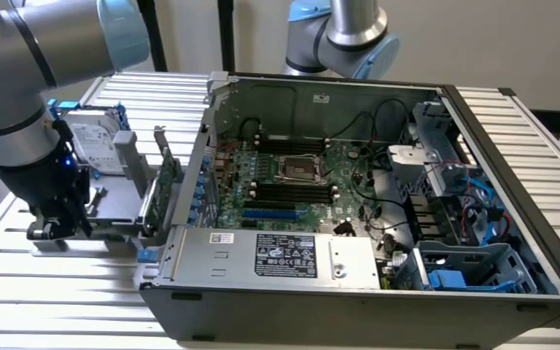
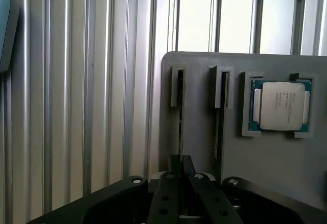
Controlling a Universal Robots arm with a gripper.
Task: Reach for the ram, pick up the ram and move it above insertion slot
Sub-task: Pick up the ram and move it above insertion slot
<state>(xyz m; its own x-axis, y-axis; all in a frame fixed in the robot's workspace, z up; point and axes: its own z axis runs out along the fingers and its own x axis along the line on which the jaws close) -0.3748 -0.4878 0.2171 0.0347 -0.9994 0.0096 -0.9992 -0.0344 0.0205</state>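
The claw (image 1: 52,227) is seen lowered at the exterior view's left, onto a grey holder (image 1: 114,208) that lies on the ribbed metal surface (image 1: 66,292). In the wrist view the claw (image 2: 182,158) is drawn narrow, and its tips are closed on the thin edge of the ram (image 2: 180,111). The ram is stood edge-on in a slot of the holder (image 2: 196,132). A second slot (image 2: 223,106) is found just beside it, and a square processor (image 2: 282,106) is seated in a pocket further along. To the right of the claw in the exterior view, a hard drive (image 1: 93,142) and a green card (image 1: 168,175) are propped upright. The open computer case (image 1: 358,310) is placed beyond them, with its motherboard (image 1: 300,182) exposed.
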